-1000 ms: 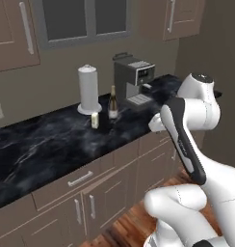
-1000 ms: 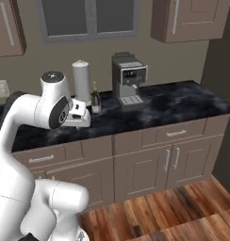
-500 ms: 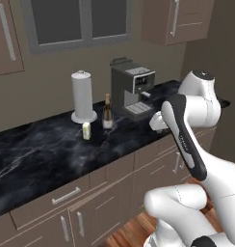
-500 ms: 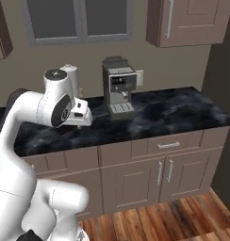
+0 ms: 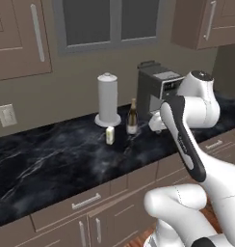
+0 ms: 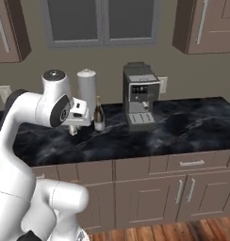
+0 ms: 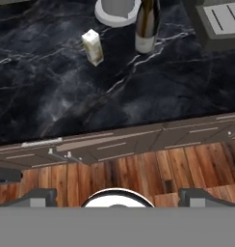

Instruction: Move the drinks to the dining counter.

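The gripper (image 7: 117, 195) is hanging wide open, holding nothing. The wine bottle (image 5: 132, 117) is standing right of the little carton (image 5: 110, 135) on the worktop (image 5: 52, 159).

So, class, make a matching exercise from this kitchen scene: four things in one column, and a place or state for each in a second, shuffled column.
Things:
1. wine bottle
2. small carton
3. paper-towel cylinder
4. coffee machine

Places:
A. right of the wine bottle, against the wall
B. tall and pale, on a round base behind the carton
C. nearest the worktop's front edge
D. upright between the carton and the coffee machine

Pairs: 1-D, 2-C, 3-B, 4-A
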Available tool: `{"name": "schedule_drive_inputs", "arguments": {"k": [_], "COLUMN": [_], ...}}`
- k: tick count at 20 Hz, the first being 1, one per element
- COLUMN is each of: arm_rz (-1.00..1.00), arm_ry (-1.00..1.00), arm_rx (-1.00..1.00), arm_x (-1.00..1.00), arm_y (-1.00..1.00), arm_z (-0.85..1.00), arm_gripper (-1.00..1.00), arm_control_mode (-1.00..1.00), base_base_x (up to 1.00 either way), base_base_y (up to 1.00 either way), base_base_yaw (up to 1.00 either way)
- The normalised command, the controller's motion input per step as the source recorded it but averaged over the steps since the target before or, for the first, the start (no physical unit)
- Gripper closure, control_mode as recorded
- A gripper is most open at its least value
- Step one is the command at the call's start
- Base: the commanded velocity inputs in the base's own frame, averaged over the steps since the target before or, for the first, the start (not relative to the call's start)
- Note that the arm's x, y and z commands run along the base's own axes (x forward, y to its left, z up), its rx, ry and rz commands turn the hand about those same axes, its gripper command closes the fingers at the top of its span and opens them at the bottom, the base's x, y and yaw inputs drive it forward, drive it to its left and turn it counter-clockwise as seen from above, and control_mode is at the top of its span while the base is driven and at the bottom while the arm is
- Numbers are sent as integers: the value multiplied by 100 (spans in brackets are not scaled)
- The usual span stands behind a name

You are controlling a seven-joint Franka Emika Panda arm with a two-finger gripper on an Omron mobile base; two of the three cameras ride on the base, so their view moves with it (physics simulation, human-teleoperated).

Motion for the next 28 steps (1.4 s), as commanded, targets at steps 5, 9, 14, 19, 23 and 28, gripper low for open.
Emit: {"name": "schedule_drive_inputs", "arguments": {"k": [5,9,14,19,23,28], "arm_rz": [0,0,0,0,0,0], "arm_ry": [0,0,0,0,0,0], "arm_rx": [0,0,0,0,0,0], "arm_x": [0,0,0,0,0,0], "arm_y": [0,0,0,0,0,0], "arm_z": [0,0,0,0,0,0], "arm_gripper": [-100,-100,-100,-100,-100,-100], "arm_control_mode": [100,100,100,100,100,100], "base_base_x": [42,63,51,38,13,52], "base_base_y": [-9,9,-37,-38,-25,-1], "base_base_yaw": [20,17,16,16,18,17]}}
